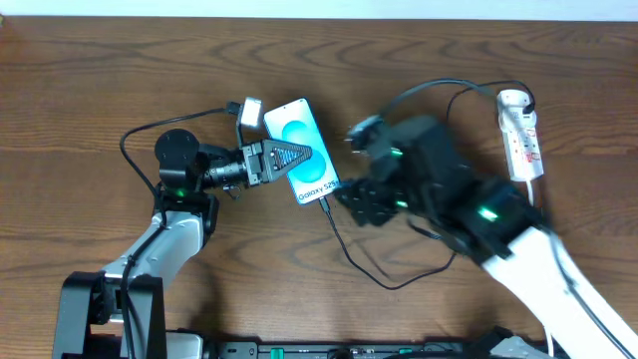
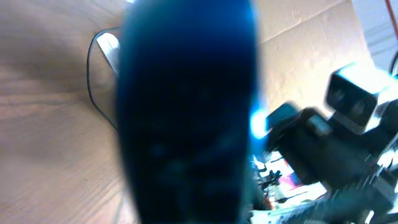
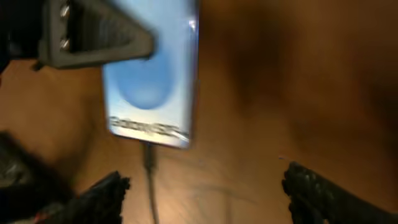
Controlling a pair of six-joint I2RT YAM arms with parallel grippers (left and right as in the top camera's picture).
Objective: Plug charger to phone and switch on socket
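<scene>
There is one phone (image 1: pixel 299 128) held above the dark, grained wooden table, and one charger (image 3: pixel 149 160) and one socket (image 1: pixel 522 140) on the table (image 1: pixel 100 70), with my two grippers working over them.

The phone is a flat rectangle, left of centre. It has a glossy blue-cyan screen and a white strip with text at its near end. My left gripper (image 1: pixel 299 156) reaches in from the left. One ribbed, triangular black finger lies across the screen, and the phone looks clamped between my fingers. My left wrist view gives mostly a dark blue blur.

The charger is a thin black cable. Its small plug tip sits against the middle of the phone's near edge, seemingly pushed in. From there the cable curves near and to the right.

My right gripper (image 3: pixel 205 180) hovers just near and right of that plug. Its two textured black fingers are spread wide and hold nothing.

The socket is a long white strip with red marks. It lies at the far right, well apart from the phone.

One small white block (image 1: pixel 251 110) sits just beside the phone's far left corner.
</scene>
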